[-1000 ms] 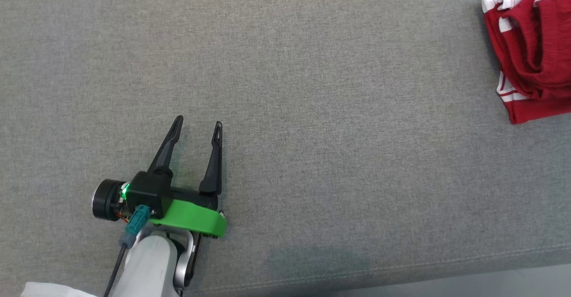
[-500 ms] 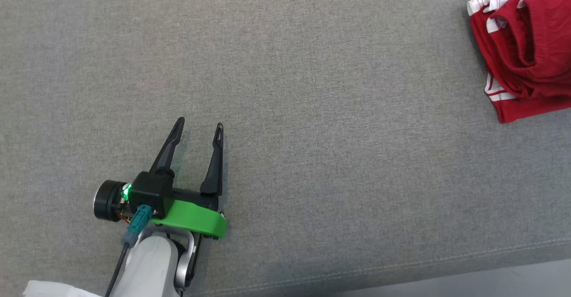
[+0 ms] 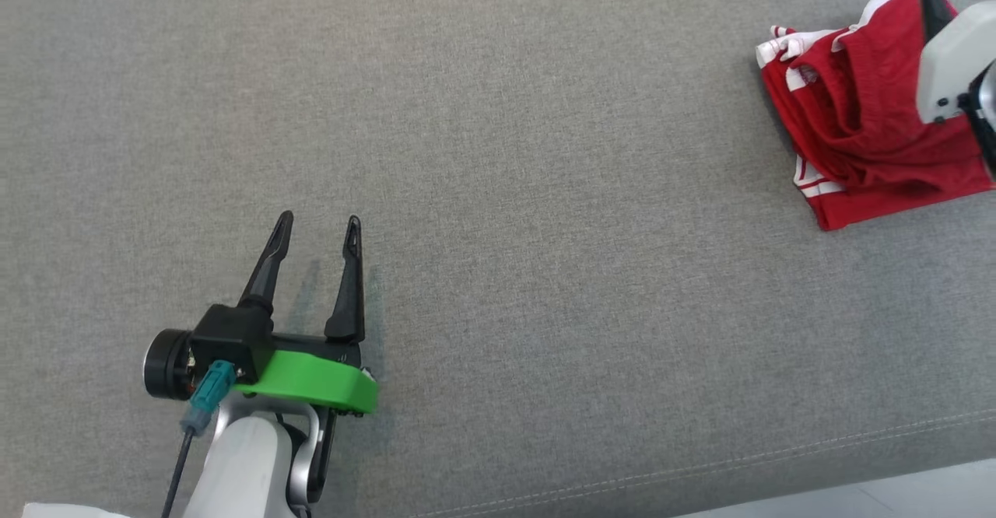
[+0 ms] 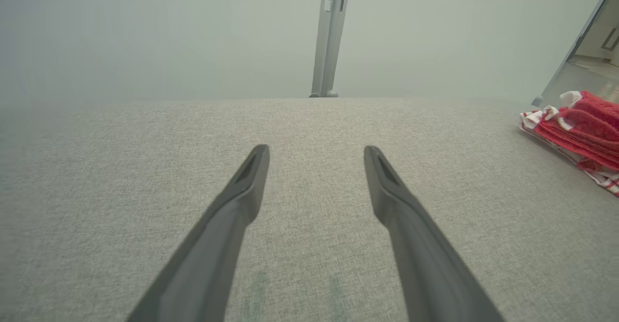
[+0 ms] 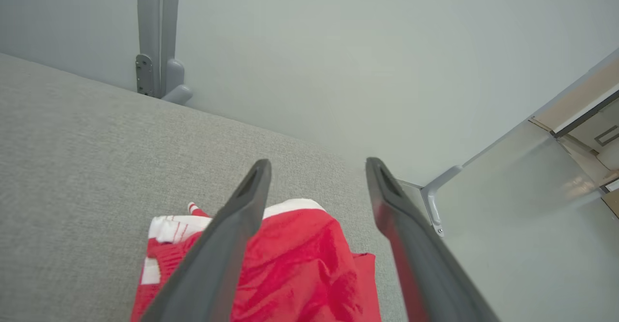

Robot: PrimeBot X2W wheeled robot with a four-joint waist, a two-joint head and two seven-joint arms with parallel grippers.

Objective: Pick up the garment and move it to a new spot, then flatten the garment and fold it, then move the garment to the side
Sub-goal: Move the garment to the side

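Red fabric garment with white striped trim point(image 3: 856, 137) lies in a compact, layered bundle at the far right of the grey fabric-covered desk point(image 3: 545, 152), near its back edge. We read that spot as the "side" the task calls for, so the job looks close to done. The fold is loose, though, and a white-edged layer sticks out on the bundle's left.

Above it we see the right end effector point(image 5: 317, 163), its two long dark fingers spread wide with nothing between them. The garment point(image 5: 300, 273) sits below and partly behind one finger, and we cannot tell whether that finger touches the cloth. Wide jaws over a resting bundle suggest, in our judgement, an end effector with no hold and no need of one. In the head view the right arm's pale wrist housing point(image 3: 953, 59) overlaps the bundle's right part.

The left end effector point(image 3: 319, 221), mounted on a bright green bracket point(image 3: 311, 378), hangs low over bare desk at the lower left. Its fingers are fully apart and empty, well apart from the garment point(image 4: 580, 124). Parked there, we think, it is simply out of the right arm's way. A grey metal post point(image 4: 331, 32) stands against the pale wall beyond the desk's back edge.
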